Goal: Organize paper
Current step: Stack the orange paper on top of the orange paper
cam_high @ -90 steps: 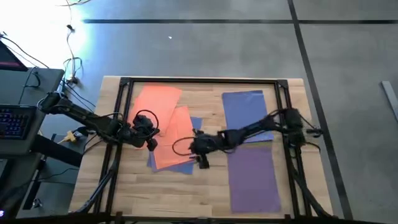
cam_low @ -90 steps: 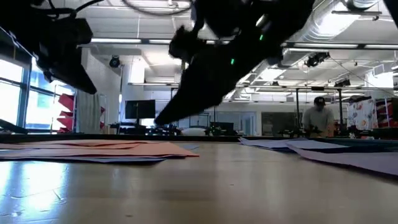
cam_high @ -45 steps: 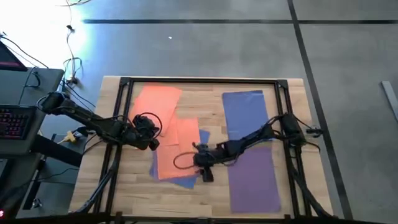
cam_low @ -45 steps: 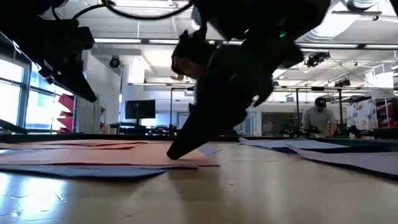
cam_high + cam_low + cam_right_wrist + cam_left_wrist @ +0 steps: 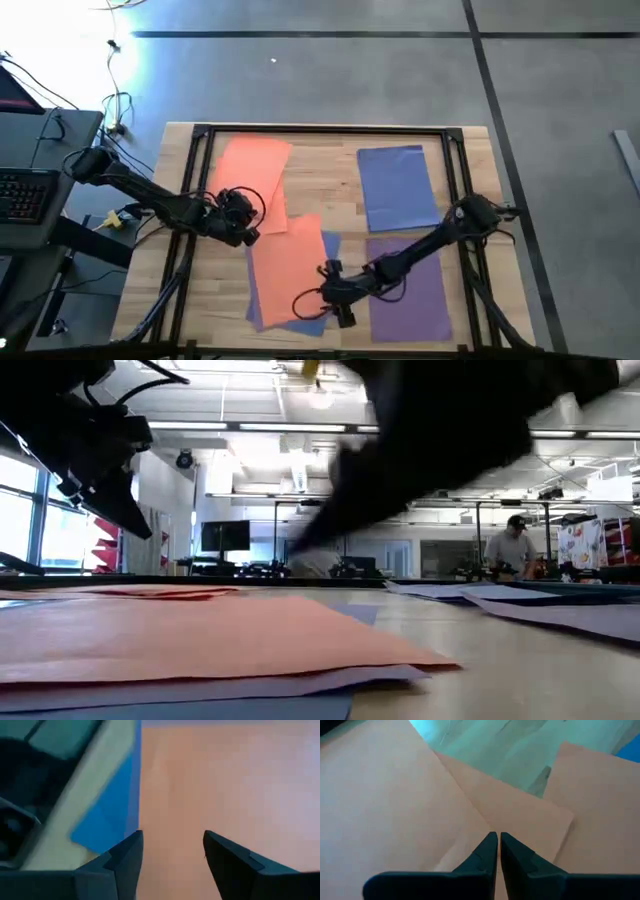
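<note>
right fingers point(image 5: 172, 852): spread apart, nothing between them, hovering right over the near orange sheet point(image 5: 290, 265)
left fingers point(image 5: 497, 851): pinched together, empty, above the overlapping orange sheets by the far orange sheet point(image 5: 252, 165)
paper: near orange sheet lies on blue ones point(image 5: 300, 320) near the front of the counter point(image 5: 335, 165); blue sheet point(image 5: 398, 187) and purple sheet point(image 5: 415, 285) on the right
handling: looks featherlight, floppy and slidey, so I'd press and drag, or pinch an overhanging edge
</note>
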`<state>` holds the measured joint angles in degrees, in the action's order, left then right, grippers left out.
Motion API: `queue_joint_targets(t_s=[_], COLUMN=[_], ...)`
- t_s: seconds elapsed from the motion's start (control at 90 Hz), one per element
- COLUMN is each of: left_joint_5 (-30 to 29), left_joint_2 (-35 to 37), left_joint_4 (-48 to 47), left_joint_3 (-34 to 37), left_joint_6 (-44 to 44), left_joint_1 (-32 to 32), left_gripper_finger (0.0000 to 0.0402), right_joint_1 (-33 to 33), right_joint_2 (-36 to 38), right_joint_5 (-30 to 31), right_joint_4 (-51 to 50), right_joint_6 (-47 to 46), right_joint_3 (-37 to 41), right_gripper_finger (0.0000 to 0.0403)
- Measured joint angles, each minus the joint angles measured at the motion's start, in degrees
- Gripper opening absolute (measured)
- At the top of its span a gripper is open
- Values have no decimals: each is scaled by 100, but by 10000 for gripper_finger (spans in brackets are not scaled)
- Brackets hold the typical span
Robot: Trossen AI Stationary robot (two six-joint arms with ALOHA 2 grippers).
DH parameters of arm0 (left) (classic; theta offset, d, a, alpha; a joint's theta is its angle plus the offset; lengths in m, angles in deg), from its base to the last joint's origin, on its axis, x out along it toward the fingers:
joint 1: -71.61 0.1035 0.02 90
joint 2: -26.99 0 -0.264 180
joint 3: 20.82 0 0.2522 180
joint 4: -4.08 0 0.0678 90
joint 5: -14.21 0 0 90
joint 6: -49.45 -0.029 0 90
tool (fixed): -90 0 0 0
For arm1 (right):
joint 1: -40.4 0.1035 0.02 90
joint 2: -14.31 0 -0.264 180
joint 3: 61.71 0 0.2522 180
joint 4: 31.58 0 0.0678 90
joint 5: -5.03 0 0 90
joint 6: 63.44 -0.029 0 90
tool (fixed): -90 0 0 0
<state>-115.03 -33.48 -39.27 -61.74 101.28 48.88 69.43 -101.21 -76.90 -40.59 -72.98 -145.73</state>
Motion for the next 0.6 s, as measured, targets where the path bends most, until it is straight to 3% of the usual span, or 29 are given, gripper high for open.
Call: queue_joint_targets(t_s=[0.133,0.267,0.456,0.6], left_joint_5=[39,365,336,940], left_joint_2=[-2,-125,-726,-1398], left_joint_4=[515,1687,2927,3722], left_joint_3=[0,0,-57,-81], left_joint_6=[-89,-666,-1334,-1577], left_joint_1=[-136,-402,-636,-601], left_gripper_finger=[0,0,0,0], right_joint_1=[271,655,1051,971], right_joint_2=[211,130,-340,-506], right_joint_5=[-43,-31,1555,1991], right_joint_4=[-860,-1239,-1008,-967], right_joint_6=[931,1693,1989,1444], right_joint_3=[-80,-118,-102,-105], right_gripper_finger=[194,194,194,194])
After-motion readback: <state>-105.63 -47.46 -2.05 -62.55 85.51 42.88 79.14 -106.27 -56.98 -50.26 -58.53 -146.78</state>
